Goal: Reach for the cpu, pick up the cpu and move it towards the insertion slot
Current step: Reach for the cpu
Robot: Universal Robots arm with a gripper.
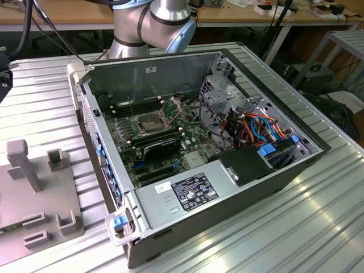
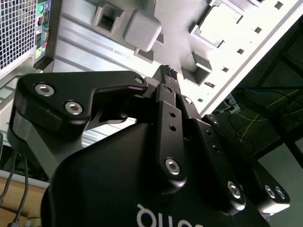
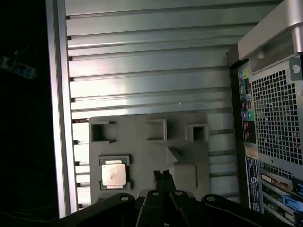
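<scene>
The cpu (image 3: 114, 173) is a small square silver chip lying flat in a grey holder on the grey fixture plate (image 3: 142, 137). In the first wrist view my gripper (image 3: 161, 174) hovers above that plate, a short way beside the cpu on the computer-case side. Its two thin black fingers are shut together with nothing between them. The second wrist view shows the same gripper (image 2: 166, 72) from behind, fingers pressed together over the plate. The insertion slot (image 1: 149, 123) sits on the motherboard inside the open case, with its metal retention plate (image 1: 170, 106) hinged up.
The open computer case (image 1: 267, 187) lies on the ribbed aluminium table (image 1: 45, 108); its rear panel (image 3: 272, 118) stands close to the fixture plate (image 1: 34, 193). A tall grey post (image 1: 23, 162) and small blocks rise from the plate. The table edge (image 3: 59, 118) borders the plate's far side.
</scene>
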